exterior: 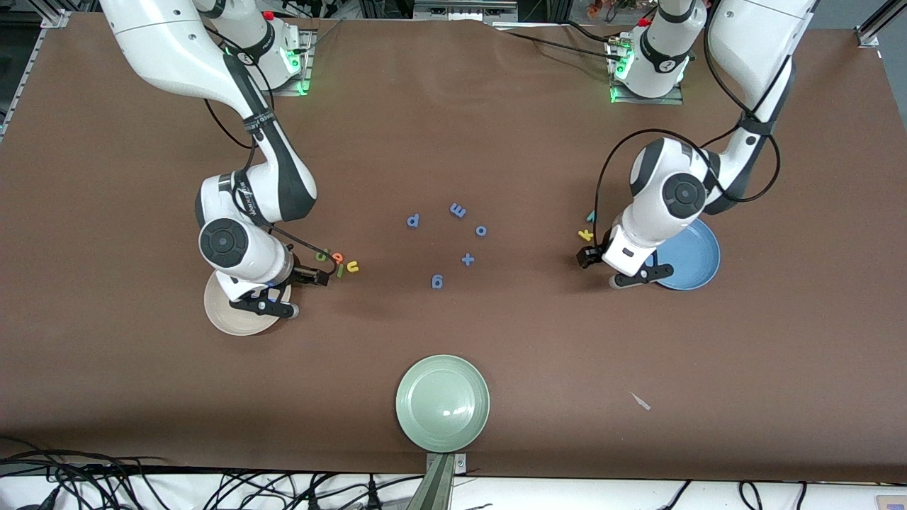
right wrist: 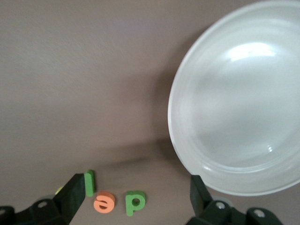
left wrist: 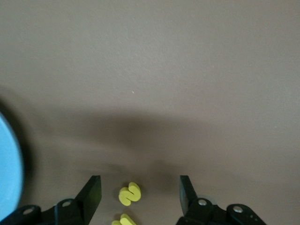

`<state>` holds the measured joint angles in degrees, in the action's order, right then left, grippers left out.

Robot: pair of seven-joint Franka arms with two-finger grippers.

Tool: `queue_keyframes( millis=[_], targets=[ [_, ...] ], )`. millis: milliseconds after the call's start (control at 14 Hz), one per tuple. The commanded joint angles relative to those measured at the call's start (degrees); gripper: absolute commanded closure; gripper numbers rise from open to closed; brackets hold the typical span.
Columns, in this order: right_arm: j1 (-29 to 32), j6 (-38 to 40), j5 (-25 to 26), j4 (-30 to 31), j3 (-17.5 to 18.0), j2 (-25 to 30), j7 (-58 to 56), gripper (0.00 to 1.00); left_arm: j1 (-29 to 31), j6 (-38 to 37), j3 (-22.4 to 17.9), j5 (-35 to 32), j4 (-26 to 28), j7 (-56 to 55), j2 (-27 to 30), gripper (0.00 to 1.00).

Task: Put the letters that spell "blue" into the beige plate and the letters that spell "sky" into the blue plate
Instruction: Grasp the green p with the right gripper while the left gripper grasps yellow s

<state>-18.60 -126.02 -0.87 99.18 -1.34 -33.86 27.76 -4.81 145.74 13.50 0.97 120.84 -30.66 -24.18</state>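
My left gripper (exterior: 587,258) hangs low over the table beside the blue plate (exterior: 698,258), open, with the yellow s (left wrist: 130,193) lying loose between its fingers. In the left wrist view my left gripper (left wrist: 139,186) also has a second yellow letter (left wrist: 123,220) cut off at the frame's edge. The yellow k (exterior: 585,234) and teal y (exterior: 589,217) lie close by. My right gripper (exterior: 322,275) stands open beside the beige plate (exterior: 225,319). The green b (right wrist: 135,202), orange e (right wrist: 104,202) and green l (right wrist: 89,183) lie between my right gripper's (right wrist: 138,185) fingers, none of them gripped. The yellow u (exterior: 352,266) lies next to them.
Several all-blue letters (exterior: 413,220) and a blue plus sign (exterior: 468,259) are scattered mid-table. A pale green plate (exterior: 443,402) sits close to the front camera. A small pale scrap (exterior: 641,401) lies toward the left arm's end.
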Motion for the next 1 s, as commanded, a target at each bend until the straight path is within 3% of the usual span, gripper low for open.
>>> queue_keyframes(
  millis=[0,143,929],
  targets=[
    [-0.21,-1.51,-0.27,5.22,1.16,3.0,3.79,0.01,-0.64,2.71,-0.31,-2.63,2.55,-1.59,0.46,0.29],
    [-0.21,-3.52,-0.27,7.86,1.25,3.45,4.15,0.01,-0.56,2.71,-0.23,-5.87,2.64,-1.94,0.1,0.29],
    [-0.21,-13.8,-0.27,18.41,1.25,4.77,4.67,0.02,-0.99,5.0,-0.31,-7.21,3.87,-4.93,-1.92,0.36]
  ],
)
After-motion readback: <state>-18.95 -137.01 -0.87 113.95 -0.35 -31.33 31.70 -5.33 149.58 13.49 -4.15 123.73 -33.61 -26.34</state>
